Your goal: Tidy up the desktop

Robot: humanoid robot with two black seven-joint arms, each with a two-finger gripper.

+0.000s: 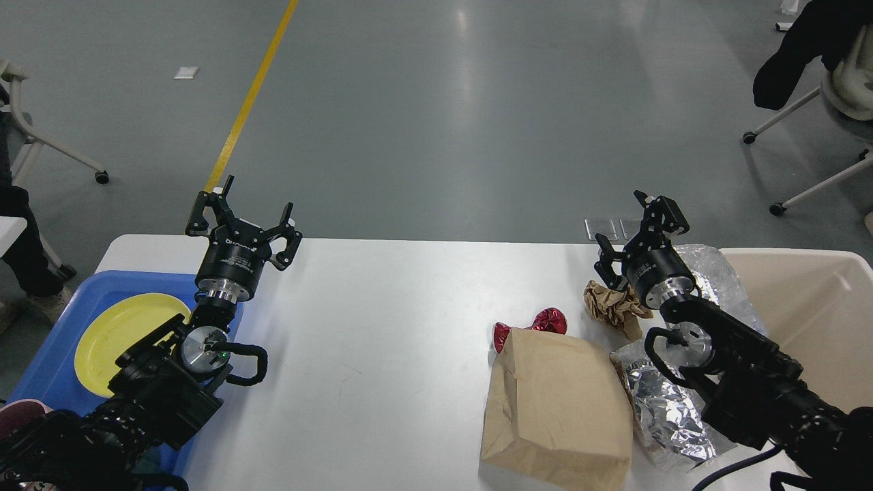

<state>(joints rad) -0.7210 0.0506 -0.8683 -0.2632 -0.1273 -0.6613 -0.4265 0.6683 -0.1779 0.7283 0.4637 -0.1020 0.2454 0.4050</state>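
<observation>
While both hands (249, 204) (627, 228) hover spread wide, the smooth white desktop (382, 327) holds litter.

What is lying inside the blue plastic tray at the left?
A round yellow plate lies in the blue plastic tray. The left arm covers the tray's near part, so anything else there is hidden, apart from a dark red edge.

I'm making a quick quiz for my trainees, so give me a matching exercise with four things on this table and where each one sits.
Things:
1. yellow plate
2. paper bag
3. crumpled brown paper
4. red foil wrapper

Places:
A. just behind the bag's far edge
B. in the blue tray
C. right below the right end effector
D. flat on the desktop, near edge, right half

Pairs: 1-B, 2-D, 3-C, 4-A
</observation>
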